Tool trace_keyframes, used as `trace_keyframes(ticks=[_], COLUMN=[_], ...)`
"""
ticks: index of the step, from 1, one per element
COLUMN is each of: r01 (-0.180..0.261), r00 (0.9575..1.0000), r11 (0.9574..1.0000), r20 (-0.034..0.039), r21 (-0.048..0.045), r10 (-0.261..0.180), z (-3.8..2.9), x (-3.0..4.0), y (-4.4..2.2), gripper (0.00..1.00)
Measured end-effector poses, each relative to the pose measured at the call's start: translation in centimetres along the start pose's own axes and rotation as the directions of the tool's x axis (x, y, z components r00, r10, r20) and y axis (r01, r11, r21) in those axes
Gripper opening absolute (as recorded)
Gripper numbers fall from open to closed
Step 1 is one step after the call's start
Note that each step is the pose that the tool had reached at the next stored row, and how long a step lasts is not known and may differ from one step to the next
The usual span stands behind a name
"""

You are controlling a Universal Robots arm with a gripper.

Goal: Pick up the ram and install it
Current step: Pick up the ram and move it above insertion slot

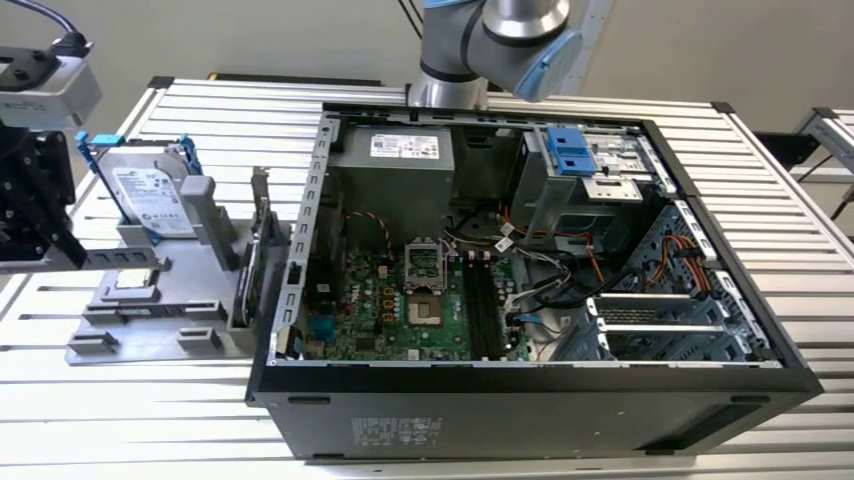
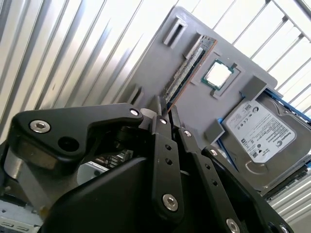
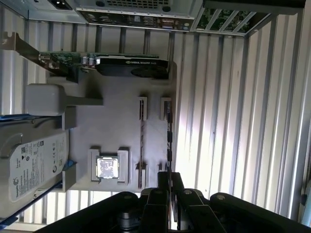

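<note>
- Ram (image 2: 189,68): held in the gripper's fingers, lifted clear above the grey holder (image 2: 156,63).
- Gripper (image 2: 166,106): closed on the ram.
- Hard drive (image 2: 260,131): on the same holder, past the chip.

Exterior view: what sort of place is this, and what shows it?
Likely a robotics bench for PC assembly: open computer case, grey fixture holding a hard drive, slatted table.

1. In the exterior view, the open case (image 1: 534,410) blocks three o'clock of the grey fixture (image 1: 147,335), the upright card (image 1: 256,215) walling that edge.
2. The hard drive (image 1: 140,195) stands at twelve o'clock.
3. Bare slatted table (image 3: 218,121) borders the ram (image 3: 169,141) on its outer side.
</note>
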State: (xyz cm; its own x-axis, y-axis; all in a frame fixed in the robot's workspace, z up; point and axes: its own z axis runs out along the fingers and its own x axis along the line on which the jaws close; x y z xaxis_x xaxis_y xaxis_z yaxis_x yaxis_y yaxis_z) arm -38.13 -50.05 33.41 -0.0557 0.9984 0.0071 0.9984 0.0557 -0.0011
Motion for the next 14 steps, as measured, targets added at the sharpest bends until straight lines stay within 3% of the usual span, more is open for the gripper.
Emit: trace_keyframes(ticks=[14], r01=[-0.001], r00=[1.0000], r11=[1.0000], r20=[0.0000], r21=[0.0000], r10=[0.001], z=[-1.92], x=[0.01], y=[0.00], gripper=[0.00])
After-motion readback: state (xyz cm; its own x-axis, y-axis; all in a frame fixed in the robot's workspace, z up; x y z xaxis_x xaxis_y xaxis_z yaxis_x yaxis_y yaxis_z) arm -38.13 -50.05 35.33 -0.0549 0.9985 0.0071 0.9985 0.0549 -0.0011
